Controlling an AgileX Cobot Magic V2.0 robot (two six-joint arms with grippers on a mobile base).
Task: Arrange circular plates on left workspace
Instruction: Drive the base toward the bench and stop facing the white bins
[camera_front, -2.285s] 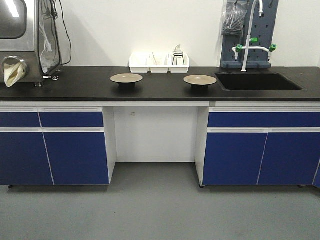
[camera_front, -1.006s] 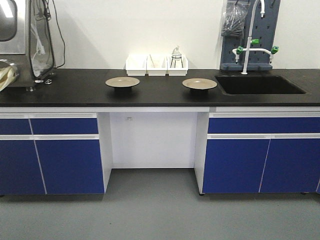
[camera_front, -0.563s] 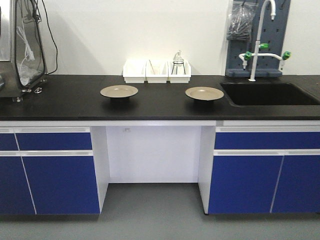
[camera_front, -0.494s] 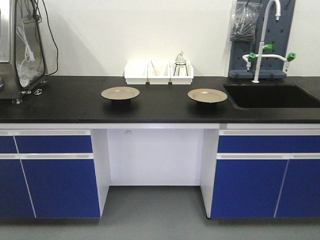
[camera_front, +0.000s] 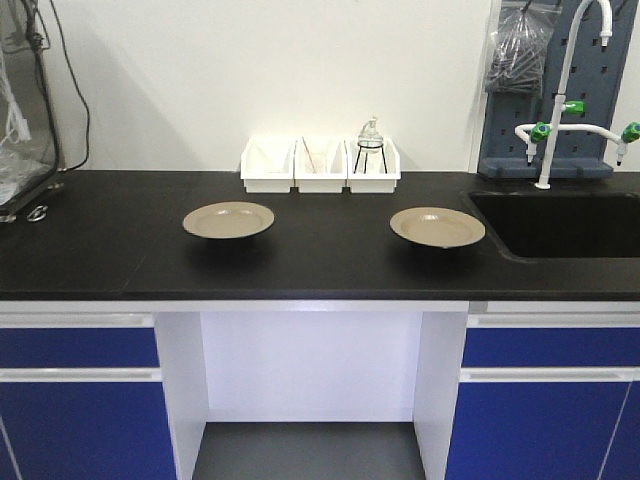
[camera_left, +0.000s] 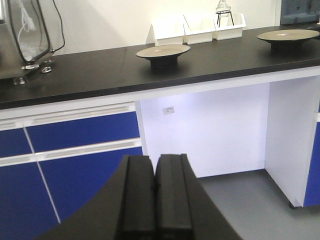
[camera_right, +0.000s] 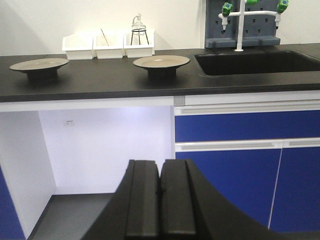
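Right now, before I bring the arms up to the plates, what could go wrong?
The right plate sits close beside the sink; a nudge could tip it in. The left claw and right claw are shut, seemingly above the countertop; dipping close in could strike its front edge.

Both on the table (camera_front: 330, 262), well apart: left plate (camera_front: 228, 219), and right plate (camera_front: 437, 226) just left of the sink (camera_front: 570, 226). Row of bins (camera_front: 320, 166) behind them, roughly between the two.
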